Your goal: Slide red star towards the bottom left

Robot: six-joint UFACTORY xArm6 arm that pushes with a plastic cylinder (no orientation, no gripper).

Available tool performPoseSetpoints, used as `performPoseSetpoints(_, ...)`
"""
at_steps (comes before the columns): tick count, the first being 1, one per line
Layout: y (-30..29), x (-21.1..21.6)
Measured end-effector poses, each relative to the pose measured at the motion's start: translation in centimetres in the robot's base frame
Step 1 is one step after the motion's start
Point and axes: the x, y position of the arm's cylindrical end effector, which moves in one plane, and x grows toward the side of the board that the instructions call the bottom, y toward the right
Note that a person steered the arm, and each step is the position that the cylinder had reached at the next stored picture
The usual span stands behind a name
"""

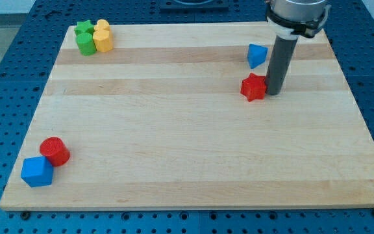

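A lab: blue perforated bench (pixel 18 58) under wooden board (pixel 193 162).

Pale wooden board (pixel 187 143) with lighter and darker grain bands bears red star (pixel 254 87), red cylinder (pixel 55 151), two blue blocks (pixel 37 171) (pixel 257 55), green (pixel 84 37) and yellow blocks (pixel 102 37); dark grey rod, my tip (pixel 273 93).

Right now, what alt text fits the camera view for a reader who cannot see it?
My tip sits just to the view's right of the red star, on a wooden board. A blue block lies above the star, green and yellow blocks cluster top left, and a red cylinder touches a blue cube bottom left.
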Motion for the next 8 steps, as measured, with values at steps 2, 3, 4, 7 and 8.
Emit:
performPoseSetpoints(2,-3.7,-0.8)
performPoseSetpoints(3,-6.3,-0.2)
performPoseSetpoints(4,-10.5,-0.7)
performPoseSetpoints(7,-24.7,2.2)
performPoseSetpoints(8,-28.1,3.7)
